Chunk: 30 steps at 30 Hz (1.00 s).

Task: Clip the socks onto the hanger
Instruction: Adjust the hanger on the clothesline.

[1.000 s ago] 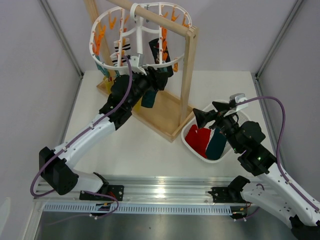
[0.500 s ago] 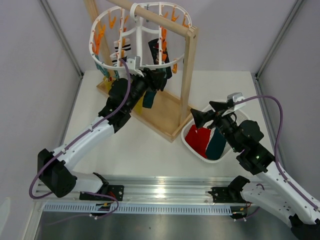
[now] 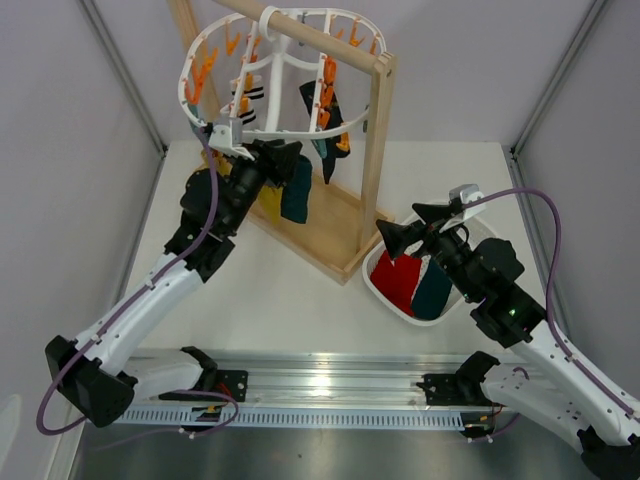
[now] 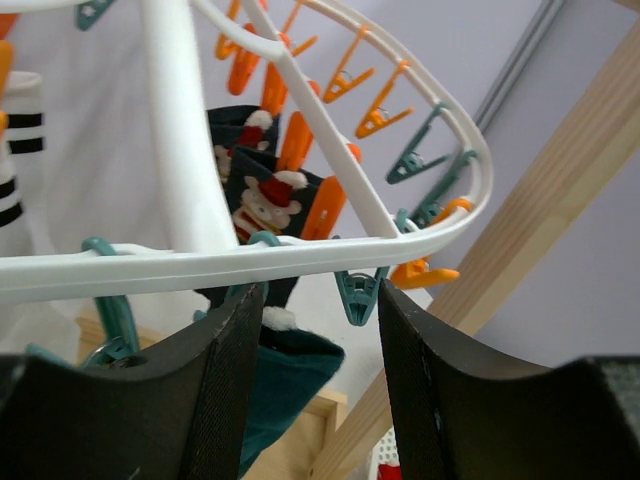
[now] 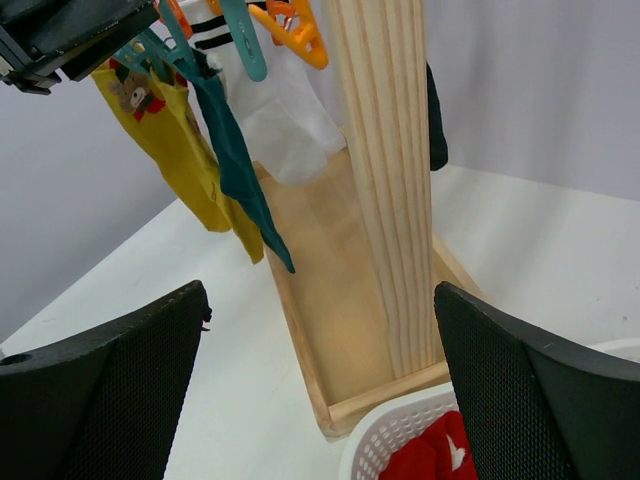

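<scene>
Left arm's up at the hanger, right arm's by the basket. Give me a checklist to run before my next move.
1. Left gripper jaws open, empty: ok.
2. Right gripper jaws open, empty: ok.
3. Socks to pick in the basket: ok, red sock and teal sock.
4. Free peg on the hanger: ok, the teal peg is bare.
5. Hung sock firmly clipped: cannot tell, the clip is hidden.

left arm [image 3: 160,287] and right arm [image 3: 565,365] are white with black joints and purple cables [image 3: 545,205].
</scene>
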{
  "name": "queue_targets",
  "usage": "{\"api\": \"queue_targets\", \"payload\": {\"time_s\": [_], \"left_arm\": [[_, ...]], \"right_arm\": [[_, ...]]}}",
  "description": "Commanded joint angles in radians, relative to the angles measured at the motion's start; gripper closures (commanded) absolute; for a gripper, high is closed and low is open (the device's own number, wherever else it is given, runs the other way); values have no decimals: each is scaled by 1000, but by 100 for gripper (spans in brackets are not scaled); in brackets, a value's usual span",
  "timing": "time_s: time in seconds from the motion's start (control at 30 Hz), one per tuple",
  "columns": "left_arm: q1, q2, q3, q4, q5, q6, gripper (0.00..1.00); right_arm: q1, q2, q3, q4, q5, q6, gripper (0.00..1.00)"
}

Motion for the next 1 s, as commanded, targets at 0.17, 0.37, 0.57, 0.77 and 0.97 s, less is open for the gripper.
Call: {"api": "queue_targets", "payload": {"time_s": [0.17,0.37,0.57,0.77,0.97], "left_arm": [[80,-37,-10,-62,-30,8,45],[122,-73,-29,-73,-34,8,45],[171,-87,-25,-95,-22,2,45],[191,-90,-23,-102,10,-12,44],[191,-101,-28,-113,27,-19,43]], "right_arm": [[-1,0,20,33,-31,24,3],[2,-2,23,25,-34,30,2],[8,7,23,30,-34,35,3],[11,12,23,27,-31,35,3],[14,12,23,25,-29,35,3]]}}
